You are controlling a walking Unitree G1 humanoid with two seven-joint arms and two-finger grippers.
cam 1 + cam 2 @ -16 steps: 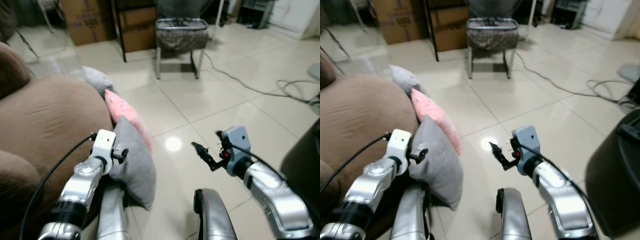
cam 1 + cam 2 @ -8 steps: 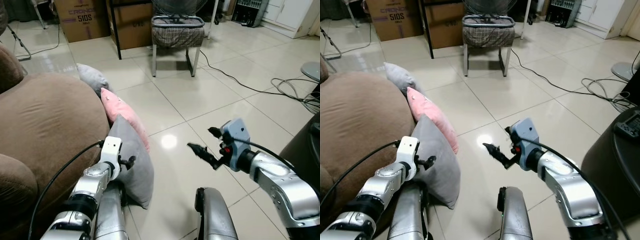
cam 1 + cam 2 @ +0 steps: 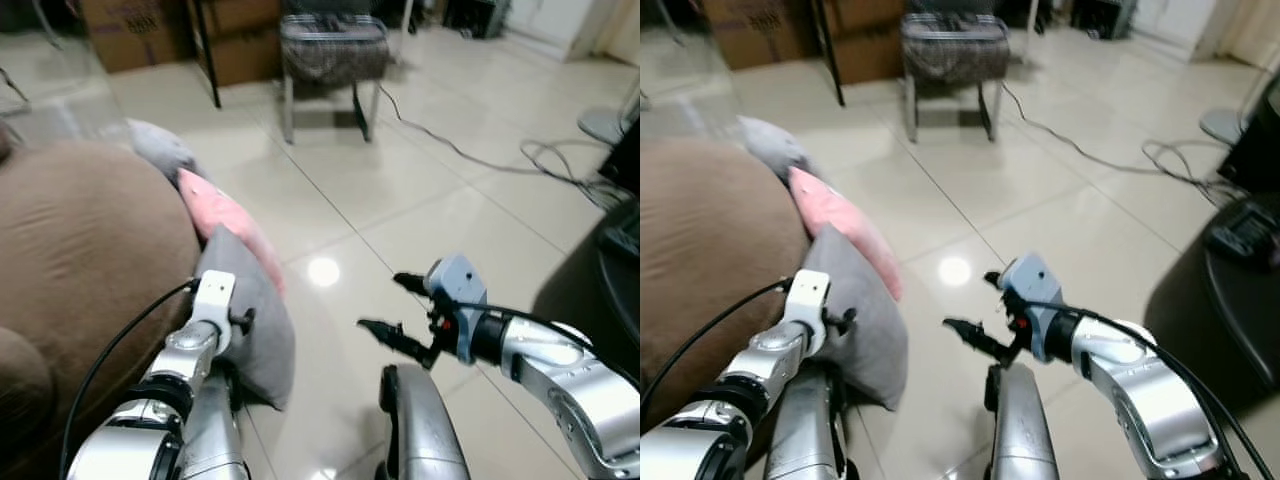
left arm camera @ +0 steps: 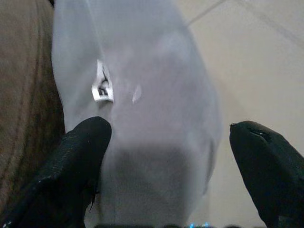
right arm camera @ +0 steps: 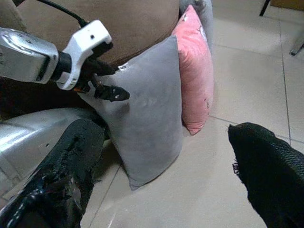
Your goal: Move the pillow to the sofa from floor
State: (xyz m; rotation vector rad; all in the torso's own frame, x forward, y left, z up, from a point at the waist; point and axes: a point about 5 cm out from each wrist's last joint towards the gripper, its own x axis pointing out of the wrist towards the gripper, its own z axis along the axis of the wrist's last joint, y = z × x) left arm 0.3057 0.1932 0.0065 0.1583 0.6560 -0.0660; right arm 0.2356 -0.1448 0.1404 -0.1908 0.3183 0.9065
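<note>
A grey pillow point(image 3: 258, 325) stands on the floor, leaning against the brown sofa point(image 3: 90, 250). Behind it lean a pink pillow point(image 3: 225, 218) and a second grey pillow point(image 3: 160, 150). My left gripper point(image 3: 243, 320) is at the near grey pillow's upper sofa-side edge. In the left wrist view it point(image 4: 166, 133) is open, the pillow point(image 4: 147, 118) just ahead between its spread fingers. My right gripper point(image 3: 383, 303) is open over the bare tiles to the right of the pillow. In its wrist view point(image 5: 161, 137) it faces the pillow point(image 5: 142, 123) with a gap between them.
A metal-legged stool with a plaid cushion point(image 3: 325, 45) and cardboard boxes point(image 3: 130, 30) stand at the back. Cables point(image 3: 470, 155) trail over the tiles on the right. A dark object point(image 3: 620, 250) is at the right edge. My silver legs point(image 3: 415, 420) show below.
The camera has shifted, so the whole scene sits a little further left. My right gripper has come slightly closer to the grey pillow. My left gripper stays at the pillow's edge.
</note>
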